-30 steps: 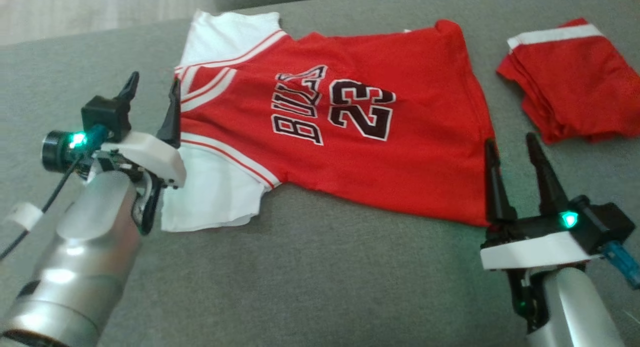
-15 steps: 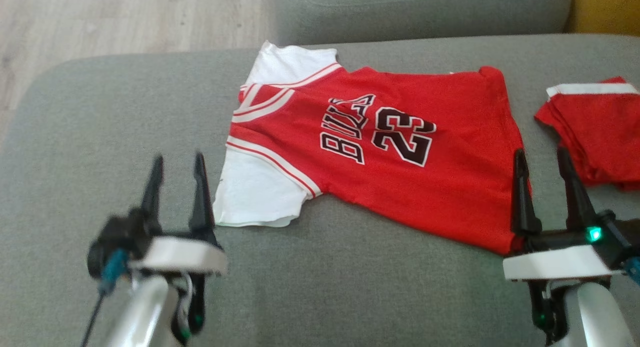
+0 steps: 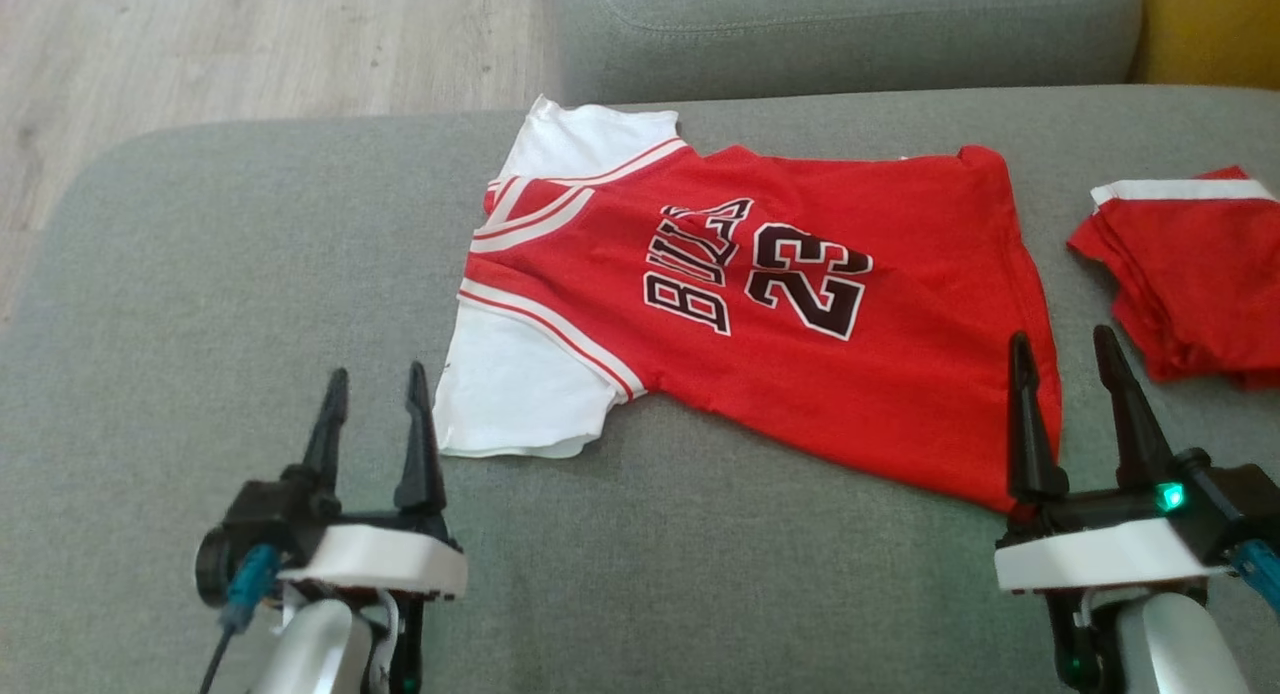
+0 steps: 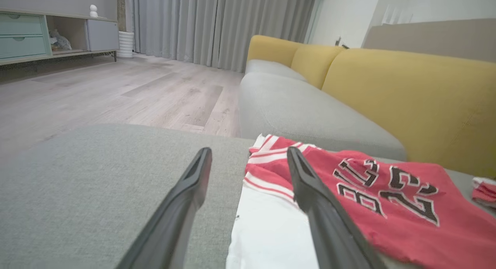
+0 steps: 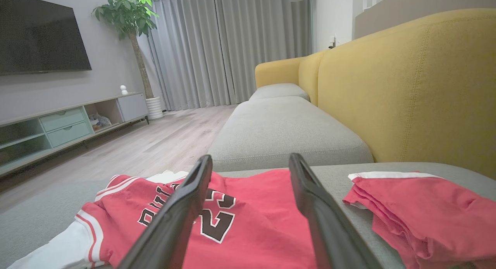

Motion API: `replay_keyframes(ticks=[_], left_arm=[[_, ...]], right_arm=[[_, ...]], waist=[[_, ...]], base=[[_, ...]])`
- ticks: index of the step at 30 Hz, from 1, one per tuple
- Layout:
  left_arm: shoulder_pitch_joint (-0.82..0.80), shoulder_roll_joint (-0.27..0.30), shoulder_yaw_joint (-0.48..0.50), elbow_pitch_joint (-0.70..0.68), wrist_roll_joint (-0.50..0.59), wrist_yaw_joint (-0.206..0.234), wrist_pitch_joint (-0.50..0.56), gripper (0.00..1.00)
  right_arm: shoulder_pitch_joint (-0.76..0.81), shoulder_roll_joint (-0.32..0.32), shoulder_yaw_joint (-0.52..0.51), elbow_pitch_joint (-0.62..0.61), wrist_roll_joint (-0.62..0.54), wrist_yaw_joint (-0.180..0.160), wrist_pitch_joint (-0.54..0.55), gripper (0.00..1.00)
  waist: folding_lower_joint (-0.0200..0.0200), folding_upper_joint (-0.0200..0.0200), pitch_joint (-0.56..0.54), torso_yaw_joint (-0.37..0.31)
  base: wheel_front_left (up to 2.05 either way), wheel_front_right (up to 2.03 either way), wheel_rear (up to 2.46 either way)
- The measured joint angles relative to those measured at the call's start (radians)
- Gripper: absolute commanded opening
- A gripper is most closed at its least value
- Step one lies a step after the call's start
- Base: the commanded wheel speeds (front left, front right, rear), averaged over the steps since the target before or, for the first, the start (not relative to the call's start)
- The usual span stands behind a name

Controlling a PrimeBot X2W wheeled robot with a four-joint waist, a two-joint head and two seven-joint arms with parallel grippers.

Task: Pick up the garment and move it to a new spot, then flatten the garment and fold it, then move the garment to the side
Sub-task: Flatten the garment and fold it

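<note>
The garment (image 3: 760, 304) is a red jersey with white sleeves and black "BULLS 23" lettering, spread flat on the grey sofa cushion (image 3: 200, 274). It also lies ahead in the left wrist view (image 4: 368, 195) and the right wrist view (image 5: 240, 222). My left gripper (image 3: 372, 384) stands open near the front, just left of the near white sleeve, holding nothing. My right gripper (image 3: 1062, 342) is open at the jersey's near right hem corner, its left finger over the red cloth, nothing gripped.
A second red garment (image 3: 1190, 274) with a white band lies folded at the right of the cushion. Another grey cushion (image 3: 850, 24) and a yellow sofa back (image 5: 407, 90) lie beyond. Wood floor (image 3: 250, 44) is at the far left.
The head camera has tilted, shifting the whole picture. My left gripper has drawn back from the jersey's collar side toward the front and levelled out. The right gripper stays at the hem corner.
</note>
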Motion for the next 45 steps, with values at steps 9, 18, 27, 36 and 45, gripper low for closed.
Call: replay_keyframes(ticks=[9,18,27,36,45], left_arm=[[-0.103,0.019,-0.013,0.249,0.017,-0.023,0.081,1.0],[-0.191,0.027,-0.044,0.421,0.017,-0.065,0.148,1.0],[-0.259,0.029,-0.07,0.492,0.016,-0.109,0.201,0.0],[-0.199,0.025,-0.062,0.422,-0.011,-0.096,0.101,0.0],[-0.159,0.027,-0.025,0.151,-0.01,-0.047,0.018,0.0]], right_arm=[[-0.005,0.0,0.003,0.006,0.007,0.0,0.0,1.0],[-0.042,0.0,0.012,0.01,0.007,0.0,0.0,1.0],[-0.043,0.0,0.011,0.021,0.007,0.0,0.0,1.0],[-0.029,0.0,-0.01,0.106,0.009,0.0,0.0,1.0],[0.046,0.001,-0.063,0.291,0.02,0.0,0.052,1.0]], waist=[[0.0002,0.0,0.052,-0.02],[0.0002,0.0,0.102,-0.051],[0.0001,0.0,0.109,-0.073],[0.0,0.0,0.039,-0.082],[-0.0001,0.0,-0.007,-0.099]], base=[[0.0,0.0,0.0],[0.0,0.0,0.0],[0.0,0.0,0.0],[0.0,0.0,0.0],[0.0,0.0,0.0]])
